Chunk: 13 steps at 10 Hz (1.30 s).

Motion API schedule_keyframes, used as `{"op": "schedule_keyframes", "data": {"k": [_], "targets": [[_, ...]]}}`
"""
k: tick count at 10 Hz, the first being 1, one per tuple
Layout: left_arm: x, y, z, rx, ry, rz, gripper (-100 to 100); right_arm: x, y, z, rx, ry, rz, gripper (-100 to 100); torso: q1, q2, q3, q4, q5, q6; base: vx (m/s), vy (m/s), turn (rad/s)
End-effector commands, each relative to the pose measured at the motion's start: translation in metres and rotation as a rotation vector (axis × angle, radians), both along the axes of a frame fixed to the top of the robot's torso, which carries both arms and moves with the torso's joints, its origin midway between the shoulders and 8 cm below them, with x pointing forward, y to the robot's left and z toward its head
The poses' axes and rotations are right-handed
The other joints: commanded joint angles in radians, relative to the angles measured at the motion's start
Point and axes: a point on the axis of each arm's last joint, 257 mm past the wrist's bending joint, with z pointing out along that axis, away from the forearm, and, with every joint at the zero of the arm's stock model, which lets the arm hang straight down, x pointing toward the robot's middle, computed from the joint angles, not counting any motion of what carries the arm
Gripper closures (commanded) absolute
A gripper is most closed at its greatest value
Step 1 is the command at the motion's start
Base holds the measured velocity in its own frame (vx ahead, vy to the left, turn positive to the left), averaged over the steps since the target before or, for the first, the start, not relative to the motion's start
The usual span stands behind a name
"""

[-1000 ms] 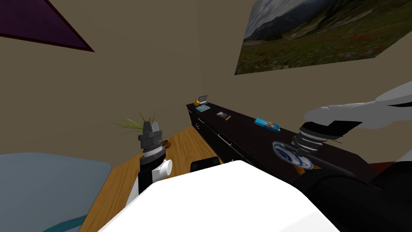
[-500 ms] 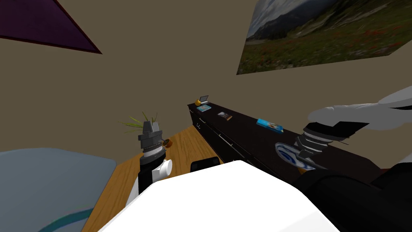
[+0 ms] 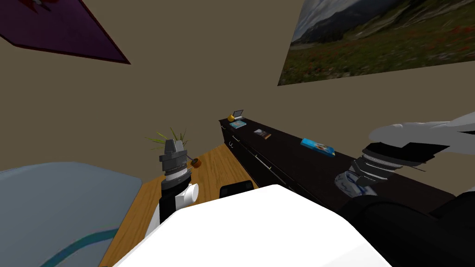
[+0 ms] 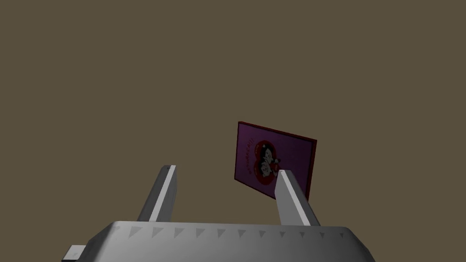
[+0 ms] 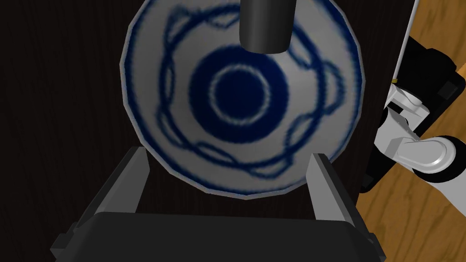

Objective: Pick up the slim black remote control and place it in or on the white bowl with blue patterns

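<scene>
Blue-patterned white bowl (image 5: 145, 54) is shown on a dark sideboard (image 3: 297, 157), under the right gripper (image 5: 229, 153), fingers spread and empty. The dark remote (image 5: 266, 22) overlaps its rim and may tip out if bumped. Left gripper (image 4: 225, 169) is spread too.

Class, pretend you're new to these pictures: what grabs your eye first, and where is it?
The white bowl with blue patterns stands out first, on a dark cabinet top under the open right gripper, with a dark slim bar over its rim. Next comes the big landscape picture on the wall above the cabinet.
</scene>
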Motion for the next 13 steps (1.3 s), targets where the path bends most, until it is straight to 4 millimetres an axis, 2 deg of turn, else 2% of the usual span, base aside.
{"op": "schedule_keyframes", "data": {"k": [1, 2, 3, 4, 6, 7, 8, 9, 11, 12, 13], "targets": [[0.0, 0.0, 0.0, 0.0, 0.0, 0.0, 0, -0.017, -0.002, 0.0, 0.026, 0.006, -0.016, -100, 0.0, 0.0, 0.0, 0.0, 0.0, 0.0, 0.006, 0.037, 0.164], [0.0, 0.0, 0.0, 0.0, 0.0, 0.0, 0, -0.016, -0.011, 0.006, -0.001, -0.001, -0.02, -100, 0.001, 0.0, 0.0, 0.0, 0.0, -0.001, 0.005, 0.031, 0.061], [0.0, 0.0, 0.0, 0.0, 0.0, 0.0, 0, -0.032, -0.01, 0.004, 0.03, 0.006, -0.034, -100, 0.0, 0.0, 0.0, 0.0, 0.0, 0.0, -0.001, 0.042, 0.114], [0.0, 0.0, 0.0, 0.0, 0.0, 0.0, 0, -0.031, -0.023, 0.014, -0.009, -0.003, -0.041, -100, 0.001, 0.0, 0.0, 0.0, 0.0, 0.0, 0.001, 0.033, 0.066], [0.0, 0.0, 0.0, 0.0, 0.0, 0.0, 0, -0.031, -0.023, 0.014, -0.009, -0.003, -0.041, -100, 0.0, 0.0, 0.0, 0.0, 0.0, 0.0, 0.002, 0.005, -0.003], [0.0, 0.0, 0.0, 0.0, 0.0, 0.0, 0, -0.047, -0.024, 0.015, 0.011, 0.001, -0.058, -100, -0.001, 0.0, 0.0, 0.0, 0.0, 0.0, 0.003, 0.022, 0.124], [0.0, 0.0, 0.0, 0.0, 0.0, 0.0, 0, -0.047, -0.03, 0.02, -0.009, -0.003, -0.062, -100, -0.001, 0.0, 0.0, 0.0, 0.0, 0.0, 0.005, 0.026, 0.084], [0.0, 0.0, 0.0, 0.0, 0.0, 0.0, 0, -0.064, -0.026, 0.017, 0.025, 0.003, -0.077, -100, 0.0, 0.0, 0.0, 0.0, 0.0, 0.0, 0.007, 0.038, 0.143], [0.0, 0.0, 0.0, 0.0, 0.0, 0.0, 0, -0.064, -0.037, 0.026, -0.01, -0.003, -0.084, -100, 0.001, 0.0, 0.0, 0.0, 0.0, 0.0, 0.003, 0.024, 0.032], [0.0, 0.0, 0.0, 0.0, 0.0, 0.0, 0, -0.082, -0.031, 0.023, 0.027, 0.002, -0.1, -100, 0.0, 0.0, 0.0, 0.0, 0.0, 0.0, 0.004, 0.031, 0.139], [0.0, 0.0, 0.0, 0.0, 0.0, 0.0, 0, -0.082, -0.037, 0.028, 0.007, -0.001, -0.104, -100, 0.0, 0.0, 0.0, 0.0, 0.0, 0.0, 0.004, 0.027, 0.083]]}}
